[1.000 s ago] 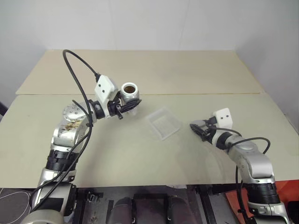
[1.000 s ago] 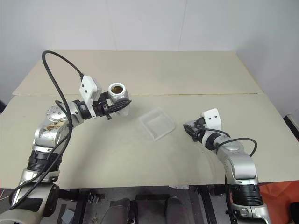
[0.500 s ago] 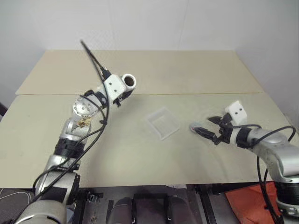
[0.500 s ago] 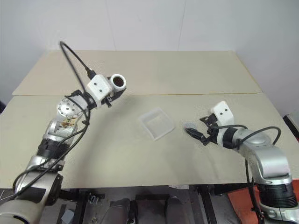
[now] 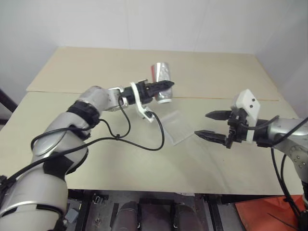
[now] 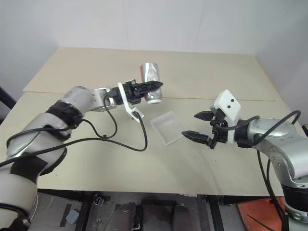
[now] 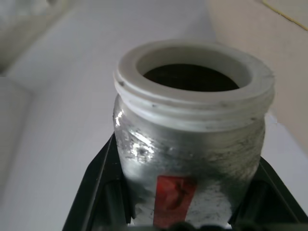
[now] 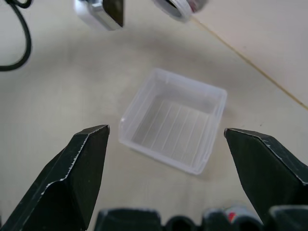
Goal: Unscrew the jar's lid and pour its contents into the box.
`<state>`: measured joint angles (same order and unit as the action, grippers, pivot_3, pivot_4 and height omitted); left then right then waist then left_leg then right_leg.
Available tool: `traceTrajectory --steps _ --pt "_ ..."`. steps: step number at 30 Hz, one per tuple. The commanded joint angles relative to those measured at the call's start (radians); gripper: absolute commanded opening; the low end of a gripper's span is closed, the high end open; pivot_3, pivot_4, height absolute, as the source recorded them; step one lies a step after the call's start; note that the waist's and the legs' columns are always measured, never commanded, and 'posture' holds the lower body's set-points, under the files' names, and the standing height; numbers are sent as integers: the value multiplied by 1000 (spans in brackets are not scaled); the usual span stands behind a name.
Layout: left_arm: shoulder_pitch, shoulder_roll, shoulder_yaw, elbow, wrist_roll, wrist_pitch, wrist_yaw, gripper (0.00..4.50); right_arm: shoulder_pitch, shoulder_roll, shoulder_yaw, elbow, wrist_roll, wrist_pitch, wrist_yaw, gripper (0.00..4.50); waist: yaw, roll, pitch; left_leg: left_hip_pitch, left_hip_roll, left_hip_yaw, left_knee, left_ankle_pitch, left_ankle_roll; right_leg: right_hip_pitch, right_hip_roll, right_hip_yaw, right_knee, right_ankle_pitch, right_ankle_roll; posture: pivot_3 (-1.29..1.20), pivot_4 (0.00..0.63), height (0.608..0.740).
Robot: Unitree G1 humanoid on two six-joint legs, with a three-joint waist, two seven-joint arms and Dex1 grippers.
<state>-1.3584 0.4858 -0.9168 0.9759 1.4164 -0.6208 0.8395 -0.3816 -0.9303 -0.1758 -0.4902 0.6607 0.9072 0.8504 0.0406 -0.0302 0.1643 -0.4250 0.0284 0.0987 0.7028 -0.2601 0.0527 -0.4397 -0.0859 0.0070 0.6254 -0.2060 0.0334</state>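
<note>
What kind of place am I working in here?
Likely a lab or test bench: a plain beige table against bare white walls, set with just a clear plastic box, what looks like the jar's lid, and the jar in the left gripper.

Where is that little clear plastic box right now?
The box sits on the table near the middle, between the two arms, just below the jar held up by the left end effector.

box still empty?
Empty: the right wrist view shows the box with a bare ribbed floor, no brown bits, while the lidless jar hangs above it.
</note>
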Motion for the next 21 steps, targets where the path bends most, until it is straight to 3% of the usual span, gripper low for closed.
traceTrajectory --steps 1,14,17,21 --pt "-43 -63 -22 47 13 82 31 1939 -5 -16 -55 -25 25 -13 0 4437 -1 0 0 0 0 0 0 0 0 0 0 0 0 0 0 0 150 740" --pt "-11 -97 -82 62 18 188 36 1939 3 -25 -71 -72 60 3 -27 4437 -13 -1 0 1 0 -4 1 0 0 -1 0 2 1 0 0 0 150 740" --pt "6 -92 -34 62 -59 138 -11 1939 5 -26 -71 -71 61 -3 -30 4437 -13 -1 0 1 0 -4 1 0 0 -1 0 2 1 0 0 0 150 740" --pt "70 -78 168 77 -372 8 -281 1939 14 -20 -73 -71 57 -18 -37 4437 -16 0 0 1 1 -5 1 0 0 -1 -1 2 2 0 0 0 150 740"
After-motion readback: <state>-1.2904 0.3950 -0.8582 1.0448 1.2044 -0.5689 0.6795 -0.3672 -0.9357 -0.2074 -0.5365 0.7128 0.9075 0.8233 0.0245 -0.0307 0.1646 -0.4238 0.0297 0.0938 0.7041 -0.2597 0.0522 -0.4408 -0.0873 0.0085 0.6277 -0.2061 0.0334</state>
